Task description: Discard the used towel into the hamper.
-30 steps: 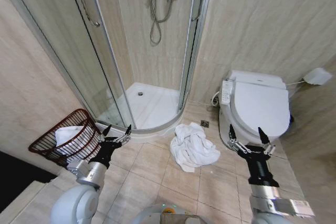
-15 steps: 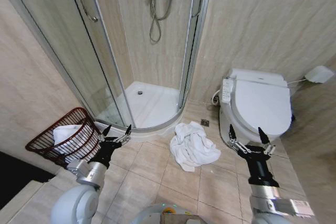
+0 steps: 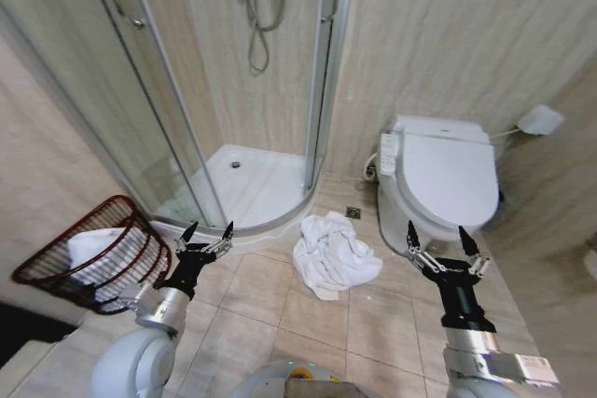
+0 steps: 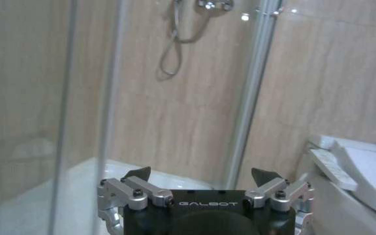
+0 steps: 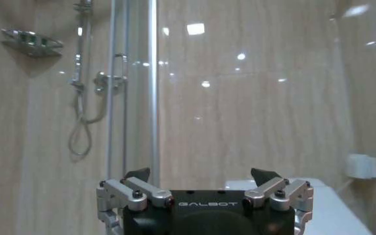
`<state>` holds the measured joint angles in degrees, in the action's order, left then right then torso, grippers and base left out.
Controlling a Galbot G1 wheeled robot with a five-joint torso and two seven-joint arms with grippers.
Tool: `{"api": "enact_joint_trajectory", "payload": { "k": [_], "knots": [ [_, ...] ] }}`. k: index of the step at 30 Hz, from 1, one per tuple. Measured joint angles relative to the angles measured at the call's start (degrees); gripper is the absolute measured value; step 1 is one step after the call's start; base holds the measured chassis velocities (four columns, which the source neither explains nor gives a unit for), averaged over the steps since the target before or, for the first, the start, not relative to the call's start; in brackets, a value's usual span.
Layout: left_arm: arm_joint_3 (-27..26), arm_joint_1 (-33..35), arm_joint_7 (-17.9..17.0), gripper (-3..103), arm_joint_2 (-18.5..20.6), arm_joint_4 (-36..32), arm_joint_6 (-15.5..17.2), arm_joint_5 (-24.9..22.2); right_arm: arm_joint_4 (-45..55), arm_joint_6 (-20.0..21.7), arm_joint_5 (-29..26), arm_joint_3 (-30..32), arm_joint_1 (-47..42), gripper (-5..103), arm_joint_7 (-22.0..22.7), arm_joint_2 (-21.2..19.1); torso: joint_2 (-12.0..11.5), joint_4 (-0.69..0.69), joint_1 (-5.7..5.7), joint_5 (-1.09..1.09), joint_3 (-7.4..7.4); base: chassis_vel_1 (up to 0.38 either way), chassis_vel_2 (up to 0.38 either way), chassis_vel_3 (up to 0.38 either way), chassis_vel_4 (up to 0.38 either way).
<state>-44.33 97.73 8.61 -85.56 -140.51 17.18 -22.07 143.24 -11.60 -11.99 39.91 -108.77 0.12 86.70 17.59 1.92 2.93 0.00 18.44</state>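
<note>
Head view: the used towel [image 3: 331, 253] lies crumpled on the floor tiles before the shower enclosure [image 3: 242, 179], the hamper [image 3: 89, 253] tilted left of it holding white cloth. Left gripper [image 3: 207, 231] and right gripper [image 3: 442, 240] hover with fingers spread, empty. The wrist views show wall and shower hose [image 4: 175, 41].

The one word to be read is "GALBOT", in pale capital letters on the black body of each hand. On the left hand [image 4: 201, 177] it sits low on the housing, between the two metal finger mounts. The right hand [image 5: 201, 177] carries the same word in the same spot. No other writing, number or sign can be made out anywhere in the bathroom.
</note>
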Motion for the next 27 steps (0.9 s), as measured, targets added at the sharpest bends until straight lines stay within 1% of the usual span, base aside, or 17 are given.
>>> {"api": "enact_joint_trajectory", "payload": {
  "k": [5,8,13,17,27],
  "knots": [
    [0.00,0.00,0.00,100,0.00,0.00,0.00,0.00,0.00,0.00,0.00,0.00,0.00,100,0.00,0.00,-0.85,-0.02,-0.37,0.00,-0.47,-0.083,-0.093,-0.093,-0.085],
    [0.00,0.00,0.00,100,0.00,0.00,0.00,0.00,0.00,0.00,0.00,0.00,0.00,100,0.00,0.00,-0.93,-0.02,-0.42,0.00,-0.51,-0.063,-0.063,-0.073,-0.063],
    [0.00,0.00,0.00,100,0.00,0.00,0.00,0.00,0.00,0.00,0.00,0.00,0.00,100,0.00,0.00,-0.92,0.02,-0.43,-0.01,-0.49,0.000,0.000,0.000,0.000],
    [0.00,0.00,0.00,100,0.00,0.00,0.00,0.00,0.00,0.00,0.00,0.00,0.00,100,0.00,0.00,-0.88,0.01,-0.41,-0.01,-0.46,0.000,0.000,0.000,0.000],
    [0.00,0.00,0.00,100,0.00,0.00,0.00,0.00,0.00,0.00,0.00,0.00,0.00,100,0.00,0.00,-1.90,0.02,-0.78,0.00,-1.09,-0.016,-0.011,-0.013,-0.014]
  ]
}}
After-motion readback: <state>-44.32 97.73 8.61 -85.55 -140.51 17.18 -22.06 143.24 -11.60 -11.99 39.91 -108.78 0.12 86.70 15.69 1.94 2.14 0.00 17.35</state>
